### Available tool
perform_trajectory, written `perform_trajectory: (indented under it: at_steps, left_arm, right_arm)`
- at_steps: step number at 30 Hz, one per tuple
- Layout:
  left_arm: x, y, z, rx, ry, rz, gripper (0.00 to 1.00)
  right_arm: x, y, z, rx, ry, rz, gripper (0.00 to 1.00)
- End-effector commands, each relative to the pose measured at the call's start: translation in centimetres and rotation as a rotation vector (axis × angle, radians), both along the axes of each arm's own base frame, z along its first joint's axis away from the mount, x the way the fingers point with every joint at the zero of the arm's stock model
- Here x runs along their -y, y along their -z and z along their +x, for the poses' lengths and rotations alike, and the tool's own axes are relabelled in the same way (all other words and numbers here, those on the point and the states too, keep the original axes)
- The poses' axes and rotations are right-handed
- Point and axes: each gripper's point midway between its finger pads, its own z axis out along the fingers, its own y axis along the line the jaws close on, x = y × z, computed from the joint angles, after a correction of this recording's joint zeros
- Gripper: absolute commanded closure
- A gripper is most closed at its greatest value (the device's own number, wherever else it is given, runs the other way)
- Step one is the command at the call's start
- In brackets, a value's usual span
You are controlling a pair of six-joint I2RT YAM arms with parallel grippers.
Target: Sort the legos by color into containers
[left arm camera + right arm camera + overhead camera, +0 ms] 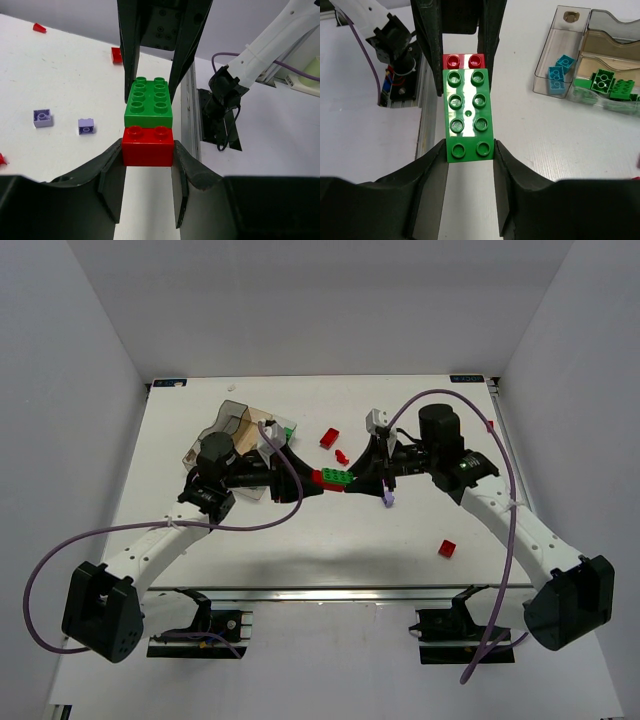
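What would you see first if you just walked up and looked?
A long green brick joined to a red brick is gripped from both sides over the middle of the table. The left tool pinches the red one and the right tool pinches the green one. At the far left sits the clear tray, with cyan bricks and smaller green bricks in separate compartments.

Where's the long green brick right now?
The green brick is near the table's centre in the top view, clamped in the right gripper and joined to the red brick in the left gripper.
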Motion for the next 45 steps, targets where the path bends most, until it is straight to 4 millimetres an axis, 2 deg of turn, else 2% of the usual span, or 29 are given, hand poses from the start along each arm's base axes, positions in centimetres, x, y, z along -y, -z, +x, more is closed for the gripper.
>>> perform_trajectory:
  at_steps: [1, 8, 15, 17, 19, 20, 22, 23, 25, 26, 28, 31, 36, 44, 45]
  left_arm:
    - [-0.8, -0.5, 0.8, 0.014, -0.030, 0.011, 1.00]
    - [-0.8, -0.3, 1.1, 0.015, -0.040, 0.024, 1.00]
    - [-0.9, -0.1, 1.3, 0.021, -0.055, 0.039, 1.00]
    - [-1.1, 0.3, 2.0, 0.023, -0.096, 0.061, 1.00]
    - [-1.5, 0.7, 2.7, 0.028, -0.154, 0.093, 1.00]
    - [-2.0, 0.9, 4.0, 0.031, -0.235, 0.112, 1.00]
    - [-2.8, 1.2, 5.1, 0.032, -0.320, 0.146, 1.00]
    - [-3.4, 1.4, 6.3, 0.035, -0.400, 0.164, 1.00]
    - [-4.6, 1.7, 7.6, 0.026, -0.495, 0.192, 1.00]
    - [-5.9, 2.0, 9.1, 0.026, -0.595, 0.215, 1.00]
    - [-7.4, 2.0, 10.5, 0.026, -0.705, 0.229, 1.00]
    - [-11.3, 2.8, 13.2, -0.007, -0.945, 0.277, 1.00]
    - [-16.4, 4.8, 17.7, -0.088, -1.235, 0.349, 1.00]
    - [-18.7, 7.4, 23.8, -0.161, -1.382, 0.452, 1.00]
    - [-19.1, 7.0, 24.6, -0.162, -1.400, 0.455, 1.00]
  right_arm:
    - [1.8, 1.1, 1.5, 0.033, 0.061, -0.076, 1.00]
    - [2.0, 2.9, 1.0, 0.030, 0.007, -0.128, 1.00]
    - [2.0, 2.3, 1.9, 0.065, 0.063, -0.101, 1.00]
    - [2.2, 1.7, 2.9, 0.089, 0.121, -0.090, 1.00]
    - [2.4, 1.9, 3.3, 0.074, 0.174, -0.087, 1.00]
    - [2.7, 1.2, 4.1, 0.119, 0.222, -0.074, 1.00]
    - [3.0, 1.5, 4.2, 0.117, 0.259, -0.069, 1.00]
    - [3.4, 0.9, 4.6, 0.135, 0.297, -0.051, 1.00]
    - [3.7, 1.3, 4.6, 0.123, 0.322, -0.049, 1.00]
    - [4.0, 0.9, 4.6, 0.130, 0.342, -0.040, 1.00]
    - [4.3, 1.2, 4.7, 0.125, 0.359, -0.038, 1.00]
    - [4.5, 1.2, 4.4, 0.130, 0.365, -0.029, 1.00]
    - [4.8, 2.8, 4.0, 0.119, 0.353, -0.057, 1.00]
    - [4.9, 3.5, 3.4, 0.117, 0.327, -0.066, 1.00]
    - [4.9, 3.6, 3.3, 0.114, 0.325, -0.066, 1.00]
